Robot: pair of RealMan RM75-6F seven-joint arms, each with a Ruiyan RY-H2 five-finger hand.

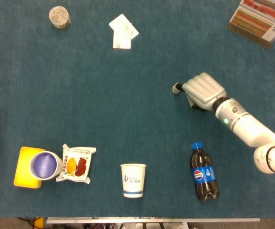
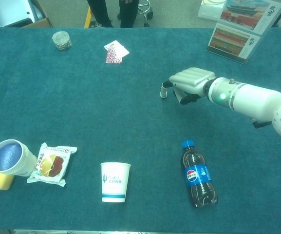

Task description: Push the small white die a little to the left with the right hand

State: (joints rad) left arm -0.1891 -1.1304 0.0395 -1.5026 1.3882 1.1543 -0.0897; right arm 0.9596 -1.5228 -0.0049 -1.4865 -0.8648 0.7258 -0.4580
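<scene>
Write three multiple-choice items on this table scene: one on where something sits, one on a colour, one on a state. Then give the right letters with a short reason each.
1. Where is the small white die?
A. beside the paper cup
B. just left of the right hand's fingertips
C. on the playing cards

2. What colour is the cap of the cola bottle?
A. red
B. white
C. blue

3. How does the cola bottle stand?
A. lying on its side
B. upright
C. held in a hand

Answers:
1 B: in the head view the die sits at the fingertips of the right hand, far from the paper cup and the playing cards.
2 C: the cap shows blue in both views.
3 A: the bottle lies flat on the table, and no hand touches it.
</scene>
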